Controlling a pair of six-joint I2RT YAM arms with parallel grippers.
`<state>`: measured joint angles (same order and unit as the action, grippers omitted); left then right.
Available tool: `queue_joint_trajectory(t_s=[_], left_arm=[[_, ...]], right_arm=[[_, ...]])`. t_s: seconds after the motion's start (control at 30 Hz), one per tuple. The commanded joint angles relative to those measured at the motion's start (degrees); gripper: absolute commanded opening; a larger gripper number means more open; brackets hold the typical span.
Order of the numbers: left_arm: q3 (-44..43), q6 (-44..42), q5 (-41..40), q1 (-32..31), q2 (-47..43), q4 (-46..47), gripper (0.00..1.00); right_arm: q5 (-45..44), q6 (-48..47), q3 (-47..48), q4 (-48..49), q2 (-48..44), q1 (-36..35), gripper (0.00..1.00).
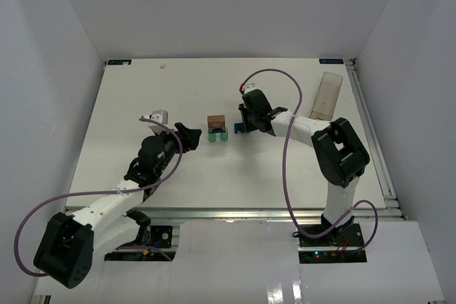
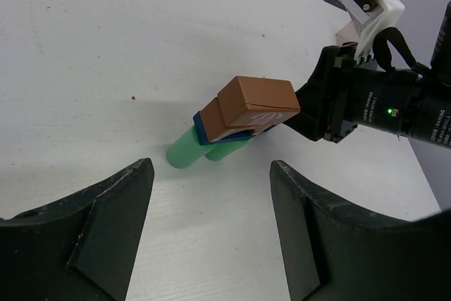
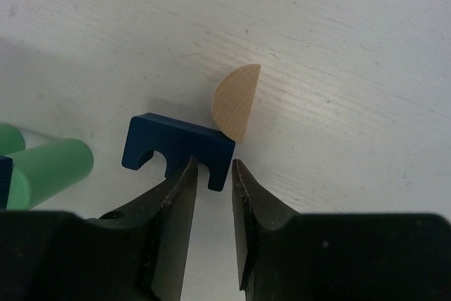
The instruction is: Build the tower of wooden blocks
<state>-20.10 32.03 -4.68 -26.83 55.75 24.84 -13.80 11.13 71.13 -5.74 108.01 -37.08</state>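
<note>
The wood block tower (image 1: 216, 130) stands mid-table: two green cylinders (image 2: 190, 150) stand upright side by side, a blue piece (image 2: 200, 130) lies across them, and brown blocks (image 2: 258, 101) sit on top. My left gripper (image 2: 211, 167) is open just left of the tower (image 1: 190, 132), with bare table between its fingers. Right of the tower lie a dark blue double-arch piece (image 3: 177, 147) and a tan half-round piece (image 3: 238, 101), touching each other. My right gripper (image 3: 212, 163) is open by a narrow gap, its tips on either side of the arch piece's right leg without clamping it.
A clear rectangular plastic box (image 1: 328, 95) lies at the back right near the table's edge. White walls close in the table on three sides. My two grippers face each other across the tower, close to it.
</note>
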Motion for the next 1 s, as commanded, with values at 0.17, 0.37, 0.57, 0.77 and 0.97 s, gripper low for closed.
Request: queue_joint_trajectory(t_s=[0.17,0.37,0.57,0.77,0.97], left_arm=[[0.3,-0.1,-0.3,0.2,-1.0,0.3,0.78],[0.6,-0.2,-0.2,0.2,-1.4,0.8,0.78],[0.7,-0.3,0.0,0.1,-1.3,1.1,0.78],[0.7,-0.3,0.0,0.2,-1.3,1.2,0.78],[0.8,-0.4,0.2,0.1,-1.3,1.3,0.78]], right_arm=[[2.1,-1.3,-0.9,4.1,-0.1,0.3,0.34],[0.7,-1.4,-1.0,3.8,0.7,0.2,0.34],[0.4,-1.5,-1.5,3.7,0.4,0.3,0.36],[0.9,-2.5,-2.5,3.7,-0.6,0.3,0.41],[1.6,-3.7,-2.6,3.7,-0.1,0.3,0.4]])
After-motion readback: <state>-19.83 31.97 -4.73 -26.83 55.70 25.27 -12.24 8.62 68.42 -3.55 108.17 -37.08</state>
